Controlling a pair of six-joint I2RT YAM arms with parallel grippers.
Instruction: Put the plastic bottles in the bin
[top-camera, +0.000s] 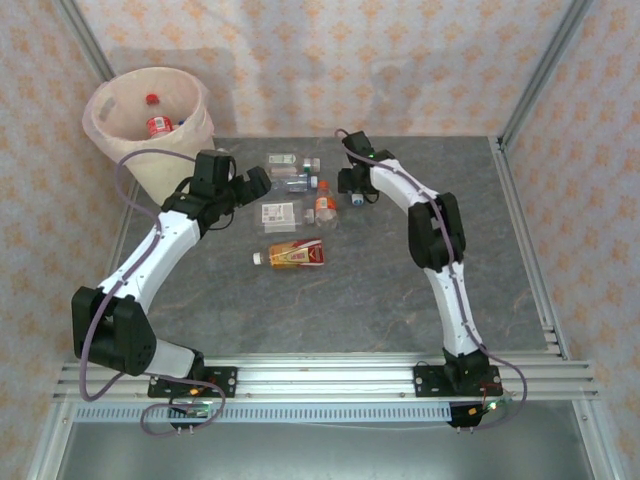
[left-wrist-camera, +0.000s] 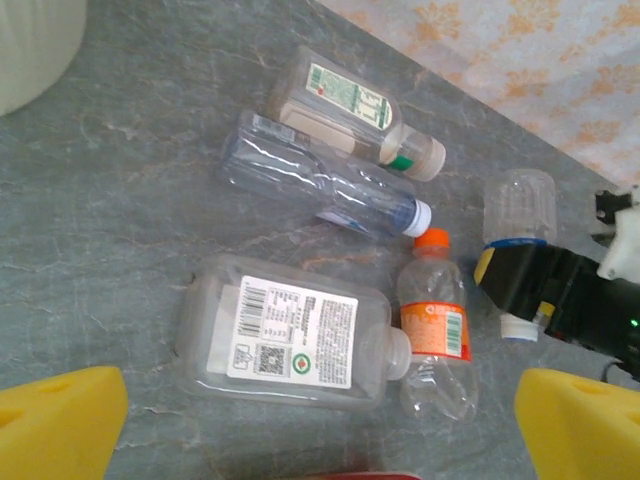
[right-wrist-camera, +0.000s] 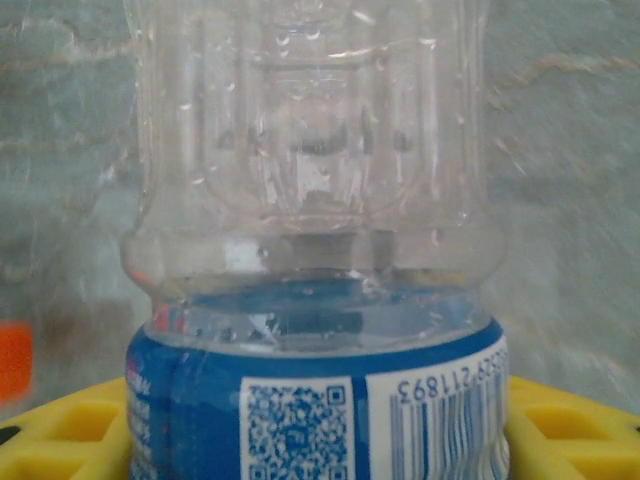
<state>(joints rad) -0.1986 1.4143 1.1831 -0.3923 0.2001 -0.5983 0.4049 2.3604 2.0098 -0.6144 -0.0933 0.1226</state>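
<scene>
Plastic bottles are lying on their sides in a loose cluster on the grey marbled tabletop (top-camera: 400, 290), between the two arms. Among them are a green-labelled bottle with a beige cap (left-wrist-camera: 350, 100), a clear ribbed bottle with a white-and-blue cap (left-wrist-camera: 320, 185), a flat squarish clear bottle with a white barcode label (left-wrist-camera: 290, 330) and an orange-capped, orange-labelled bottle (left-wrist-camera: 435, 325). Nearer the arm bases, a bottle with a red and yellow label (top-camera: 292, 256) is lying apart from the rest.

The right gripper (top-camera: 356, 193) is pinching a blue-labelled clear plastic bottle (right-wrist-camera: 310, 230) at the cluster's right edge, its yellow fingers (right-wrist-camera: 60, 435) pressing against both sides of the label. The left gripper (left-wrist-camera: 322, 425) is hovering just left of the cluster with its yellow fingertips spread wide, holding nothing.

The round cream-white bin (top-camera: 200, 125) with a pinkish liner is standing by the table's far left corner, a red-labelled bottle (top-camera: 158, 126) lying inside it.
</scene>
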